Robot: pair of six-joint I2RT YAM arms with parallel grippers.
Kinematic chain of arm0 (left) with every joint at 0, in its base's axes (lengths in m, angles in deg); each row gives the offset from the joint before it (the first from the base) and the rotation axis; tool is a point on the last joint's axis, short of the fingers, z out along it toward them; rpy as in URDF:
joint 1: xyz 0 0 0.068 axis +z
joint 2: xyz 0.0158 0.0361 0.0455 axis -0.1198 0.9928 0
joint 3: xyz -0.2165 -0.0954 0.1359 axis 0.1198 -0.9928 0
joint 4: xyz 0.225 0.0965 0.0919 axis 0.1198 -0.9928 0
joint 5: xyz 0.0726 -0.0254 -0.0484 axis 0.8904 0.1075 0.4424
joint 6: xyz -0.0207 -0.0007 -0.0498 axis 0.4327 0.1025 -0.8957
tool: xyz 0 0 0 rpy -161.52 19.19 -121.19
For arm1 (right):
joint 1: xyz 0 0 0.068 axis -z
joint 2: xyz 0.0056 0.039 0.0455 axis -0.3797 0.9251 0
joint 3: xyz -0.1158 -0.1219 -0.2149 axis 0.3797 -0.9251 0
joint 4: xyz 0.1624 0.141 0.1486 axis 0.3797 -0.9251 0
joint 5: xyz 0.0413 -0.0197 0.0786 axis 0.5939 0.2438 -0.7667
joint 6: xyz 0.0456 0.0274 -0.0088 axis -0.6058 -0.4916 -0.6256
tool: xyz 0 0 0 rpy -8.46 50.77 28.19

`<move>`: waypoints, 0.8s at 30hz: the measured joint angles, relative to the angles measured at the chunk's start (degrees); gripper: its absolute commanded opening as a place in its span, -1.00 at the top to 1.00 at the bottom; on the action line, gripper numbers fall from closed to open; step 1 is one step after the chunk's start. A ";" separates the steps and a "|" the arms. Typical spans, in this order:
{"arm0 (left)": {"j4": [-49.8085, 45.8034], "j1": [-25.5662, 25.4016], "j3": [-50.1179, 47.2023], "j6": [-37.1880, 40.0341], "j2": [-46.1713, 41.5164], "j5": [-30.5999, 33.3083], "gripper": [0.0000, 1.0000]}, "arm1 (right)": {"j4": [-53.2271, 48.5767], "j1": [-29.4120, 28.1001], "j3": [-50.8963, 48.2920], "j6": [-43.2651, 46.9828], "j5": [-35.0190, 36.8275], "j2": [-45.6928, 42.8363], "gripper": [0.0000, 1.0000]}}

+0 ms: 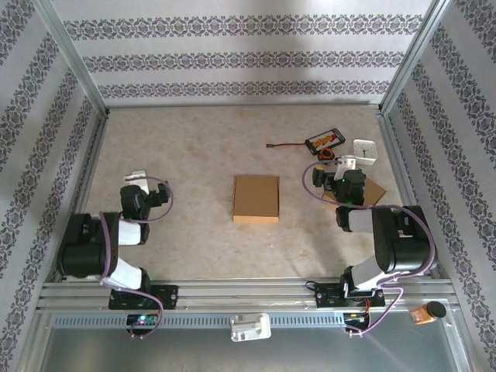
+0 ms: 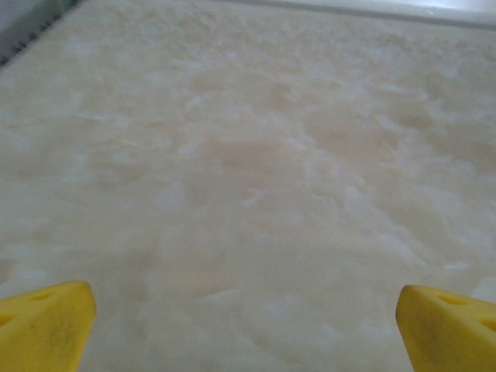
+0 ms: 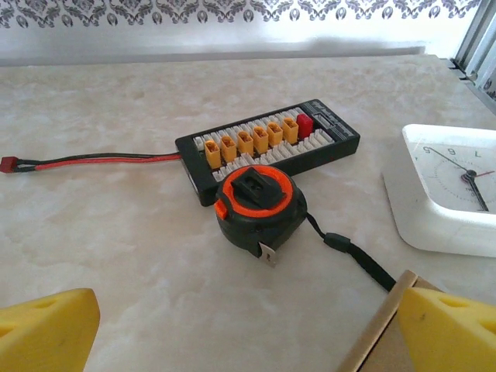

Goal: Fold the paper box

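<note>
- Box (image 1: 256, 198): a flat brown rectangle lying at the middle of the table (image 1: 186, 139), long sides running 12 to 6 o'clock. Neither gripper touches it.
- Left gripper (image 1: 137, 178): sits at 9 o'clock of the box, well apart from it, pointing toward 12 o'clock.
- Left fingers (image 2: 46, 322): the two yellow tips stand spread wide at the lower corners of the wrist view, with bare marbled table between them.
- Right gripper (image 1: 339, 164): sits between 2 and 3 o'clock of the box, well apart from it, near a cluster of small items.
- Right fingers (image 3: 46, 329): yellow tips spread wide, with bare table between them. The tip on the 3 o'clock side hangs over the edge of a brown card (image 3: 376, 341) lying flat on the table; whether it touches cannot be told.
- Tape (image 3: 260, 203): a dark measure with an orange ring, directly ahead of the right gripper at 12 o'clock. Its black strap trails toward 4 o'clock and reaches the card's edge.
- Board (image 3: 267, 143): a black strip with a row of yellow connectors and one red, just behind the tape at its 12 o'clock and apparently touching it.
- Cable (image 3: 93, 161): red and black, running from the board's end toward 9 o'clock, flat on the table.
- Clock (image 3: 453, 186): white and square, lying face up at 3 o'clock of the tape, near it but apart.
</note>
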 measured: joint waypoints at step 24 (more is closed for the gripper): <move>1.92 -3.48 4.57 2.01 3.15 0.33 -0.99 | 0.00 -0.07 0.00 0.04 0.48 0.00 -0.96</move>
